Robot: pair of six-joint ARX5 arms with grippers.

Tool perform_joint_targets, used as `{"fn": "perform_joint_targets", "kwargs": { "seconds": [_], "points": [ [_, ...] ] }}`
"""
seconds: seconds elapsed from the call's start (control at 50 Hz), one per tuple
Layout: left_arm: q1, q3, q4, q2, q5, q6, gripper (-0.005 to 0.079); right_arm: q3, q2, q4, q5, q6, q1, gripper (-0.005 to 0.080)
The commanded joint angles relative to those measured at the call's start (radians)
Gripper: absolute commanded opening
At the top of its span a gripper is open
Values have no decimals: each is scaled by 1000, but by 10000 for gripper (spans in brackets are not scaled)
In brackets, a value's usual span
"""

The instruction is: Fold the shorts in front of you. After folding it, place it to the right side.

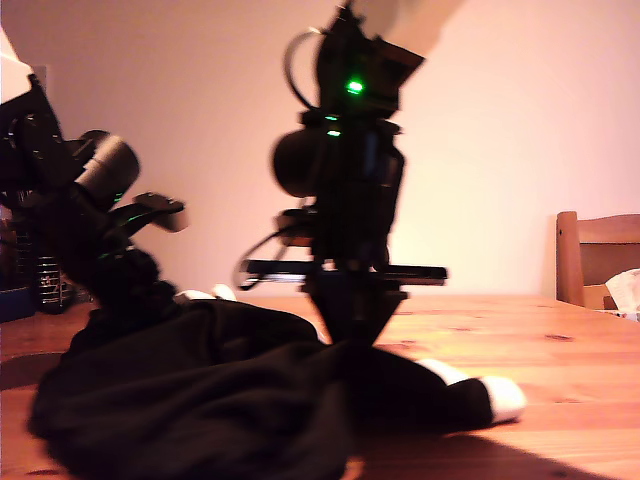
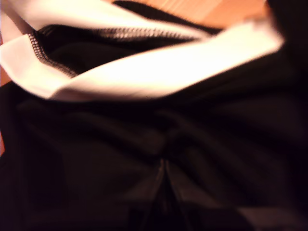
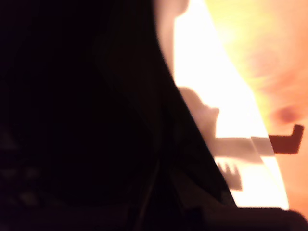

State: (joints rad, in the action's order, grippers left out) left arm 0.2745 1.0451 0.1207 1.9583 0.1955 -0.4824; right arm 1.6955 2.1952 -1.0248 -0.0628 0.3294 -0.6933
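Two arms work over one pair of shorts [image 1: 200, 390], which lies in a loose black heap on the wooden bench [image 1: 560, 340], spread from the near edge at the exterior view's left toward the middle, with one white-banded leg hem [image 1: 500, 395] trailing out to that view's right. The cloth looks light, limp and a little slick; I judge it will sag and slide rather than hold a crease, so the stitched white hems and the seams are the surest places to pinch. My first gripper [image 2: 163, 192] has its jaws closed to a thin slit, pressed into bunched black fabric just below a white hem band [image 2: 144, 72], apparently pinching a fold. My second gripper [image 3: 159, 202] is lost in dark cloth, so I cannot tell how its jaws stand. A chair [image 1: 598, 255] stands beyond the bench's far edge.
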Motion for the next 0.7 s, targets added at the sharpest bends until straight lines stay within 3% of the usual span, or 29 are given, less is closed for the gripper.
{"fn": "perform_joint_targets", "kwargs": {
  "seconds": [0.0,0.24,0.44,0.68],
  "points": [
    [35,-23,23,33,23,-8,-20,-55,27,3,-12,15,-37,-11],
    [93,-21,68,33,40,-21,-20,-55,25,67,-38,34,-120,-11],
    [77,16,56,31,-16,-50,-20,-55,15,78,-31,39,-117,-11],
    [40,149,-148,-23,-66,-35,-19,-55,-79,103,-8,2,-69,-11]
  ]
}}
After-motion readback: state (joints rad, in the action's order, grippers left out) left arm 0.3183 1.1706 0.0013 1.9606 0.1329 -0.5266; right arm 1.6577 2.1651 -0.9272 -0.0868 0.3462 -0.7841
